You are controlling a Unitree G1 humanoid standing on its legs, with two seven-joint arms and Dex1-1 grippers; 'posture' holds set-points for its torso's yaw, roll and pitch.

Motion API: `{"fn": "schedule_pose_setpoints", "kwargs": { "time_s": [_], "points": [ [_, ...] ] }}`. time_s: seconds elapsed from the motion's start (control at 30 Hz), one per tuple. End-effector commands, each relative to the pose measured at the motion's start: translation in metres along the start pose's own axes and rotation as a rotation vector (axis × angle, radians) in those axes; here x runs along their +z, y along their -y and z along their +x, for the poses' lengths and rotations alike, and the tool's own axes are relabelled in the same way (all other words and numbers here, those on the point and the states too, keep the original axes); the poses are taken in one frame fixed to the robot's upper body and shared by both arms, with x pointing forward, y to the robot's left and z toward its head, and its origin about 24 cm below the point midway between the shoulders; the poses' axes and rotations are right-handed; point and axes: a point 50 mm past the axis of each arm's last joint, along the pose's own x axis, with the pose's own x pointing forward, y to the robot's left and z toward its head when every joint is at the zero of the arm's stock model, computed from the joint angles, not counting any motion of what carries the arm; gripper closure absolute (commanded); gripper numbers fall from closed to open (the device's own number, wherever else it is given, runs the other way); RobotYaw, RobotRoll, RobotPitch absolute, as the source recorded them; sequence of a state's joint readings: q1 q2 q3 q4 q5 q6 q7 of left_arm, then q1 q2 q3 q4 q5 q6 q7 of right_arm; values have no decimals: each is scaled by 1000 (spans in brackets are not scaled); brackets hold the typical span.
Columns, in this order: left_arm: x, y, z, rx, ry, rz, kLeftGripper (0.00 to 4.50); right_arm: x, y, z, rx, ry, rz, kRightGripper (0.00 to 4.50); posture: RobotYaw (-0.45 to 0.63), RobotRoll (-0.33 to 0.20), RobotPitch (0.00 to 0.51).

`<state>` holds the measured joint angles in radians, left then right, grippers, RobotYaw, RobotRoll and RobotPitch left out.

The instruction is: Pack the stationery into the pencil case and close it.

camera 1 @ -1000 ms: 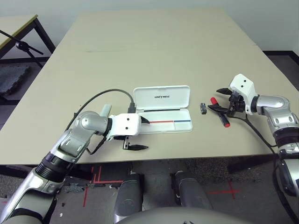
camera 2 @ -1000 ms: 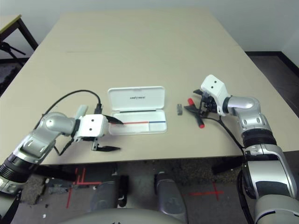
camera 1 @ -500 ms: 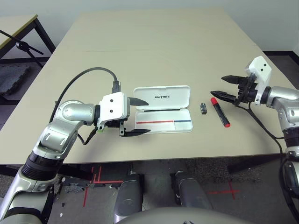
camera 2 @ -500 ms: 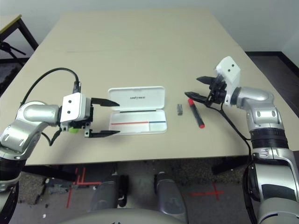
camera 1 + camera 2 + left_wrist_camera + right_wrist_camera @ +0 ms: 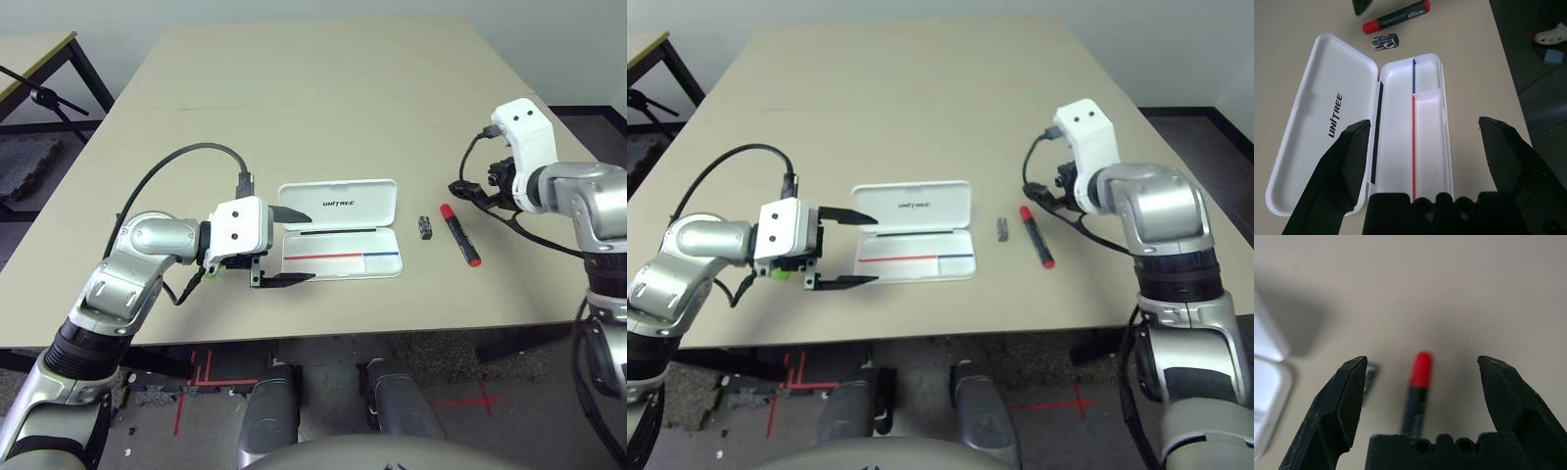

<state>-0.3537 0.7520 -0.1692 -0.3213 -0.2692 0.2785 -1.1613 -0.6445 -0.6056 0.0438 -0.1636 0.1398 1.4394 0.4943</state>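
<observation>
Quick status from my end: basically nothing is packed yet. The pencil case (image 5: 340,230) is lying open on the counter (image 5: 333,88), lid folded flat toward the far side, and through the left wrist camera I can see all three compartments of the tray are bare, just the red-blue stripe along the divider.

The red-and-black marker pen (image 5: 460,235) is out on the counter to the right of the case, and the tiny dark block (image 5: 425,227) sits between the case and the marker, close to the marker but not touching either as far as I can tell. There's a bit of lime green, which I take for the highlighter (image 5: 210,274), peeking out behind the left end effector (image 5: 291,246), left of the case on the counter.

Left end effector is released, fingers spread wide, hovering at the left end of the case with nothing in it. Right end effector (image 5: 1420,382) is also spread wide and empty, aimed down with the marker's red end between its fingers in the wrist view, well above it I'd guess.

So by my count: case opened, all three items left to load, then the lid to shut. Marker looks like the first pick.
</observation>
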Motion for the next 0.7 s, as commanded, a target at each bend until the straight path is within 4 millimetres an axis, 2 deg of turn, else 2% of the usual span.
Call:
{"fn": "schedule_pose_setpoints", "kwargs": {
  "time_s": [0.03, 0.17, 0.7],
  "points": [
    [-2, -2, 2, -9, -12, 6, 34, -17, 1, 4, -33, -70, 1, 0, 15, 0, 114],
    [-2, -2, 4, -15, -12, 11, 34, -36, 4, 11, -53, -117, 12, 0, 10, 0, 111],
    [-2, -3, 4, -16, -22, 17, 34, -57, 10, 27, -61, -169, 16, 0, 16, 0, 104]
  ]
}}
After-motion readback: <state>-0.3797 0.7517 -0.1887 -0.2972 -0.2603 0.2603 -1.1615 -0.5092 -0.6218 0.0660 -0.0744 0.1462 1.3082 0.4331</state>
